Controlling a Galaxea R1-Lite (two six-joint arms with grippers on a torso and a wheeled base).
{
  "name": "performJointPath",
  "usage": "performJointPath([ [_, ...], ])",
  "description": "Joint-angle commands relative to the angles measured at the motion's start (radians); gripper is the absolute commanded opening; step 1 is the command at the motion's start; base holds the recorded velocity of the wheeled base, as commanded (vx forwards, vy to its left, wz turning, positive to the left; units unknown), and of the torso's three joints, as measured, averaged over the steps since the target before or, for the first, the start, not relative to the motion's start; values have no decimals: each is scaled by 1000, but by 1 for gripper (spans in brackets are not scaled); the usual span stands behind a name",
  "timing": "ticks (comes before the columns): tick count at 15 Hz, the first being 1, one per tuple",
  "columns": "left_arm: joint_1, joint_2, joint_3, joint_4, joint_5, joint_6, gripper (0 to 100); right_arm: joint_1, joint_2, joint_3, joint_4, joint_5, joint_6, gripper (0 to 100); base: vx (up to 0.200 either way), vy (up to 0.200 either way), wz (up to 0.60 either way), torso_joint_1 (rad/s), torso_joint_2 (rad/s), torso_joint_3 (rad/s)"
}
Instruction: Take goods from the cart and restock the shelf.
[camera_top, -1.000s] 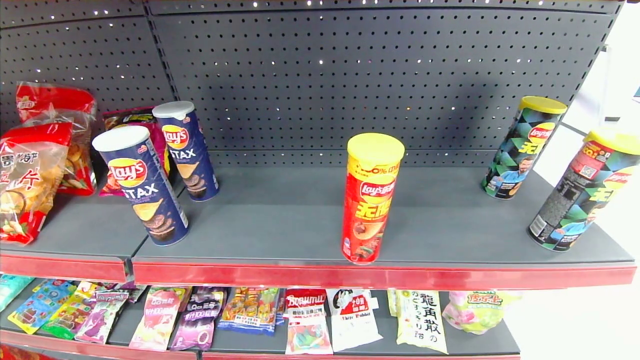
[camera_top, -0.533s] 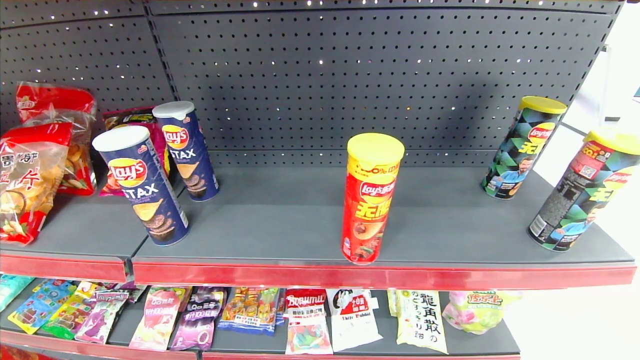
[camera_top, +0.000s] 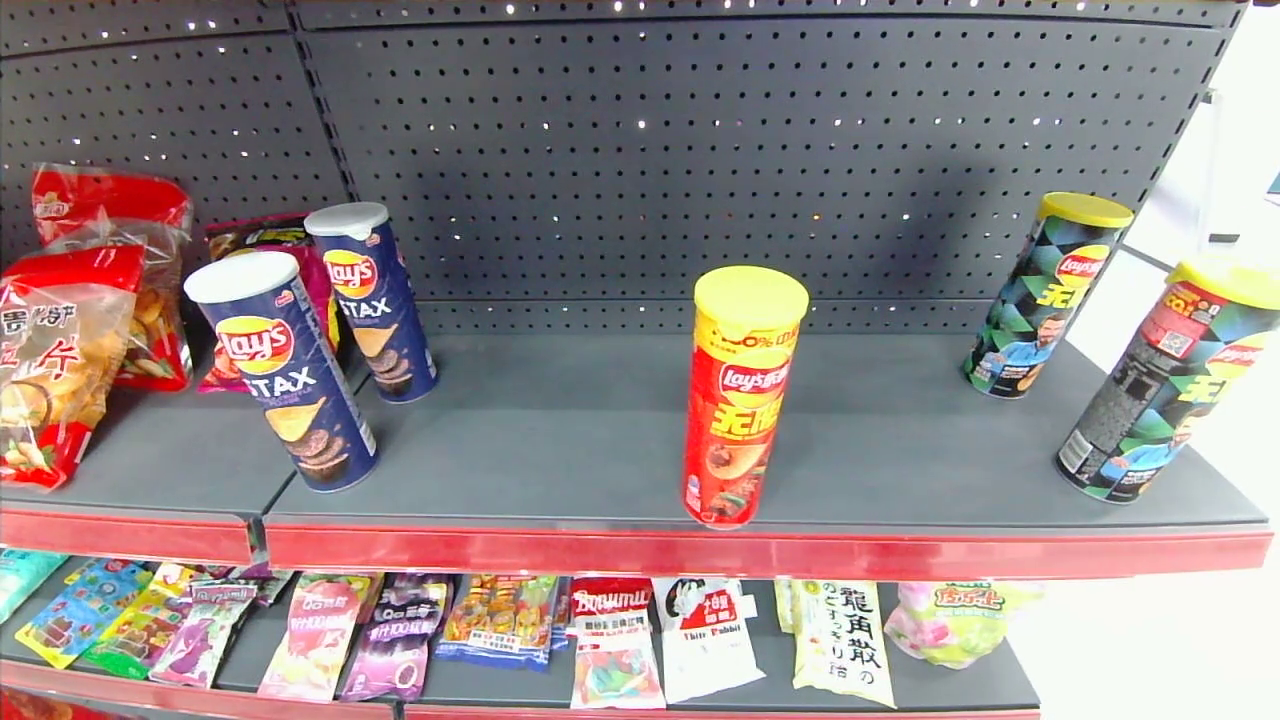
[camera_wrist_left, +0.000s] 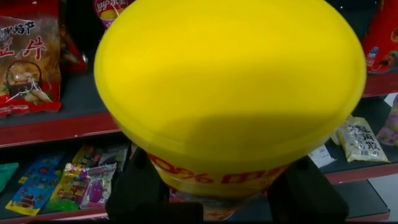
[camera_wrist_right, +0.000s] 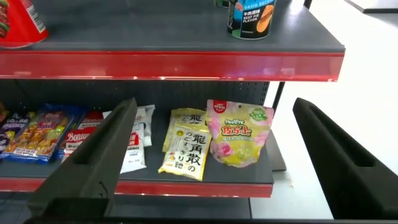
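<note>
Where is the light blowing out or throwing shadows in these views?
Head view: white glare past the right end of the shelf; green can and blue can lean apart, lens distortion. Left wrist view: the yellow lid of the held can is partly shaded. Right wrist view: floor washed white.

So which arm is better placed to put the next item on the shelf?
Left, likely. The left gripper is shut on a yellow-lidded cylindrical chip can, with the grey red-edged shelf ahead; the right gripper is open and empty.
</note>
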Motion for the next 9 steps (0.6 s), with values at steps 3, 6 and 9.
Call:
performJointPath([
  [3, 0, 5, -4, -2, 0, -1, 0, 1, 2, 0, 0, 0, 0, 100, 0, 0, -600, 6, 2, 2],
  [6, 0, 9, -3, -25, 0, -1, 0, 1, 2, 0, 0, 2, -2, 100, 0, 0, -200, 4, 2, 1],
  [9, -3, 38, -26, -35, -2, -1, 0, 1, 2, 0, 0, 2, 0, 100, 0, 0, 0, 0, 0, 0],
])
